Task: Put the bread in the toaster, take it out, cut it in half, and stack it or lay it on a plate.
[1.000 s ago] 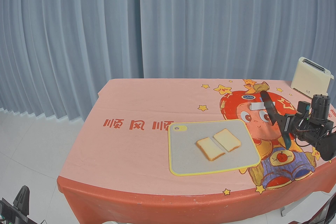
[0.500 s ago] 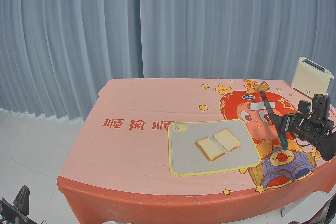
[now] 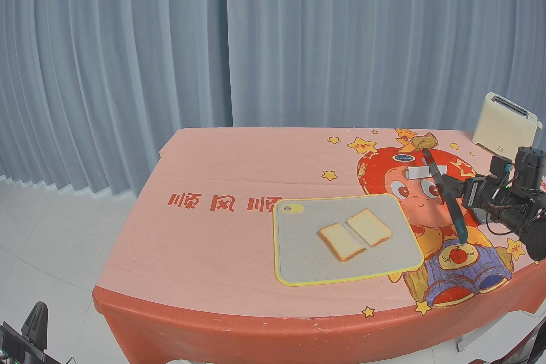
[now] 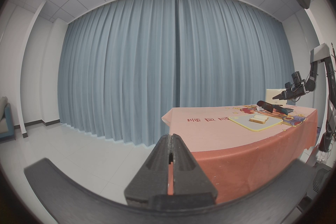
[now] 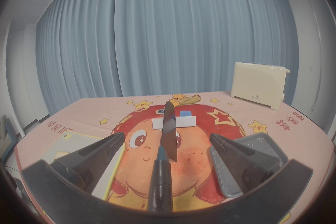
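Grey board point(image 3: 301, 260) w/ 2 bread halves point(image 3: 342, 242)

Cream toaster point(image 3: 506, 124), yellow-rimmed grey board point(image 3: 301, 254), golden-crusted bread halves point(image 3: 341, 242), pink cartoon-printed tablecloth point(image 3: 227, 251)

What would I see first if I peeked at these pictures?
Two bread halves lie side by side on the grey cutting board. Right of it, a dark knife lies across a big cartoon face on the pink tablecloth, and a cream toaster stands at the far right corner.
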